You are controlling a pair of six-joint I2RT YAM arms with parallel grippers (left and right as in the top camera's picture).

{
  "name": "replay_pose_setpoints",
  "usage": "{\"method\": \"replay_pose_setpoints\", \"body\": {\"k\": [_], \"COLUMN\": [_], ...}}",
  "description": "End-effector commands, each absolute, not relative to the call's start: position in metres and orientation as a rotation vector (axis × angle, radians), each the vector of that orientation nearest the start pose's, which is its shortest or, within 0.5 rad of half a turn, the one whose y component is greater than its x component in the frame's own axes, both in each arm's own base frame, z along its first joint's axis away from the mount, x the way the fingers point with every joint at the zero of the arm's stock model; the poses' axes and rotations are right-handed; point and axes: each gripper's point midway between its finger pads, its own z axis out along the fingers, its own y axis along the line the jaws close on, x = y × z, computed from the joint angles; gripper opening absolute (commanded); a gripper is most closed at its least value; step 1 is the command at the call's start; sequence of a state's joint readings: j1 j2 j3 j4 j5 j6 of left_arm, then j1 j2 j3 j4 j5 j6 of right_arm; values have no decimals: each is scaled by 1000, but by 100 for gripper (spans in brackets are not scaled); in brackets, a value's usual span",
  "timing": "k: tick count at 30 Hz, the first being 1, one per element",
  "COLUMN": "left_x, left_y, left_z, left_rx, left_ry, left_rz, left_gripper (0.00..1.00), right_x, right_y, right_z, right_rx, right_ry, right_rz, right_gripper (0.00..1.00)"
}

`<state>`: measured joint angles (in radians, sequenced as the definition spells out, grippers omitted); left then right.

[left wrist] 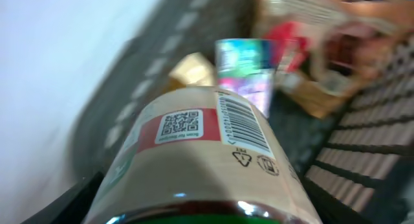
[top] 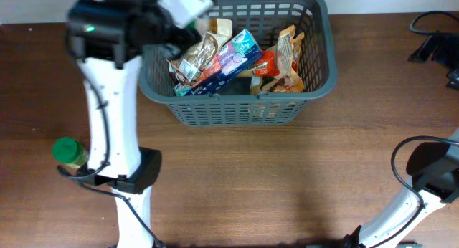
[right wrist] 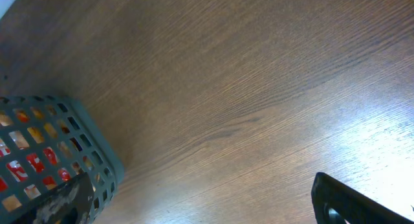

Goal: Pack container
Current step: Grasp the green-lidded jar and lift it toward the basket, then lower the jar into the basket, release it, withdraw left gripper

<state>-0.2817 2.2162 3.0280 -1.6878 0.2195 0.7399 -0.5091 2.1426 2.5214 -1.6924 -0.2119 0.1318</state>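
Container: large dark grey plastic basket [top: 237, 112] at the far centre of the wooden table [top: 287, 176]; rectangular, rounded corners, slotted lattice walls, thick rim.
Contents: a blue carton [top: 229, 62], a crinkled foil packet [top: 201, 54] and orange-brown pouches [top: 287, 62], heaped and overlapping.
Left gripper [top: 179, 22]: over the basket's far left corner, closed around a jar [left wrist: 194, 159]; the jar is cylindrical and smooth, with a beige label, QR code, barcode and green lid edge.
Right gripper [right wrist: 349, 201]: low over bare table, near right of the basket; its dark fingers are wide open.
Progress: judged well advanced; several packets are in, and the held jar is above the basket, not yet set down.
Remaining: a second green-lidded jar [top: 68, 151] stands on the table at the near left, well apart from the basket.
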Motion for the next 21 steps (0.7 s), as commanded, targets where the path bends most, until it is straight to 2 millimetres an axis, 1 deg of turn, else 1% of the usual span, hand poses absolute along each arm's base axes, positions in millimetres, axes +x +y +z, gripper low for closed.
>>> {"method": "replay_pose_setpoints", "body": {"k": [1,3,4,5,6,8,9,10,13,16,19,21], "left_x": [420,417,413,411,407,403,401,400,397,389,380,376], "left_y": [-189,-196,-200,-202,-204,-206,-209,-210,-213,-216,-218,-217], "left_z": [332,309,292,280,262,240,223,210,179,148,121,107], "left_rx": [1471,1546,1600,1624,1657,1693,1718,1735,1771,1810,1845,1858], "left_ry": [2025,2061,2090,2121,2168,2219,2251,2272,2318,2359,2393,2409], "left_rz": [-121,-150,-177,-198,-227,-259,-281,-295,-326,-356,-381,-391], "left_gripper": [2,2,2,2,2,2,2,2,2,2,2,2], "right_x": [393,393,393,393,393,393,393,393,393,393,393,393], "right_y": [-176,-176,-176,-176,-176,-176,-176,-176,-176,-176,-176,-176], "right_z": [247,247,247,247,247,247,247,247,247,247,247,247], "right_rx": [867,867,867,867,867,867,867,867,867,867,867,867], "right_ry": [2710,2710,2710,2710,2710,2710,2710,2710,2710,2710,2710,2710], "right_rz": [251,251,251,251,251,251,251,251,250,250,250,250], "right_gripper": [99,99,99,99,99,99,99,99,99,99,99,99]}}
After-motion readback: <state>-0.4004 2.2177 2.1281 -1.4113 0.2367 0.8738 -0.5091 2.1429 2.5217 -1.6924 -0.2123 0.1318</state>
